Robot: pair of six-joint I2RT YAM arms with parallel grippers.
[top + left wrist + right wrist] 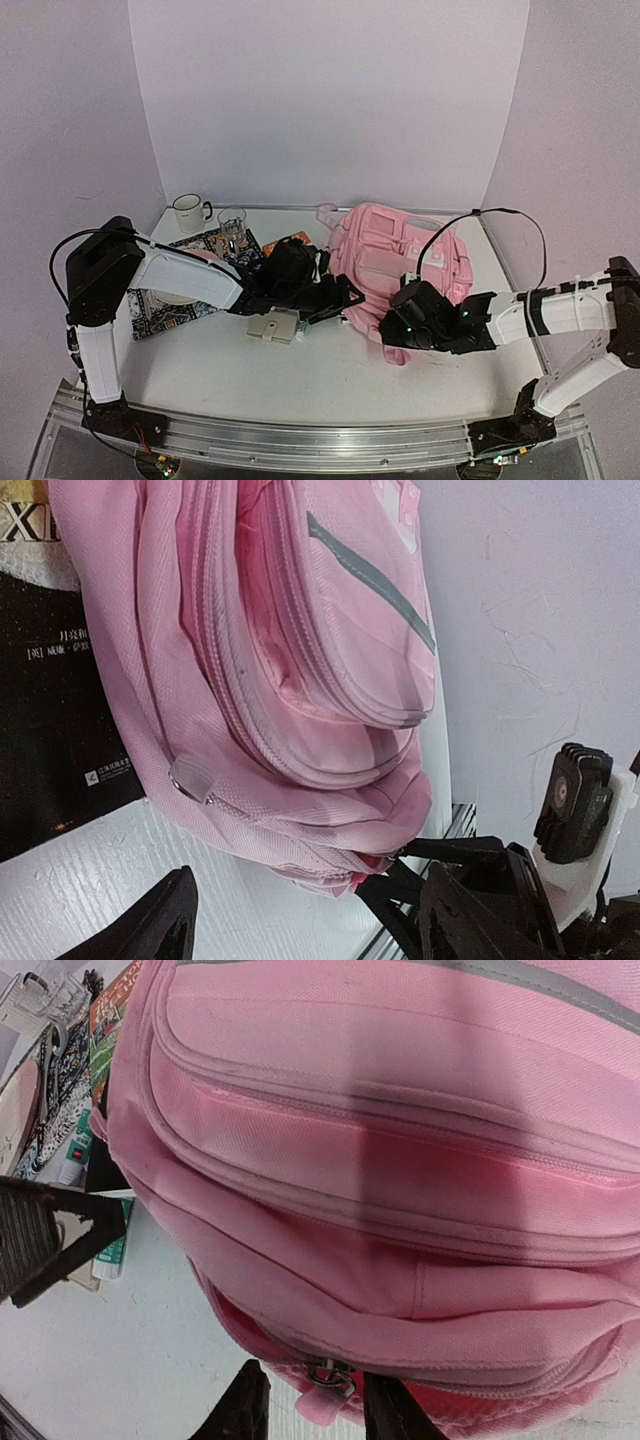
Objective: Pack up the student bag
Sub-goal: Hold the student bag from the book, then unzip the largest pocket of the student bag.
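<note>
One pink backpack (400, 250), lying flat on the right half of the desk (300, 370), nearer the back edge. Left gripper (345, 295): jaws wide apart at the backpack's left side, holding nothing. Right gripper (315, 1407): jaws partly open, straddling a zip pull (322, 1390) at the backpack's near end.

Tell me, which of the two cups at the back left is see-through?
The clear glass, the one nearer the student bag. Its neighbour further left is a solid white mug with a dark rim.
</note>
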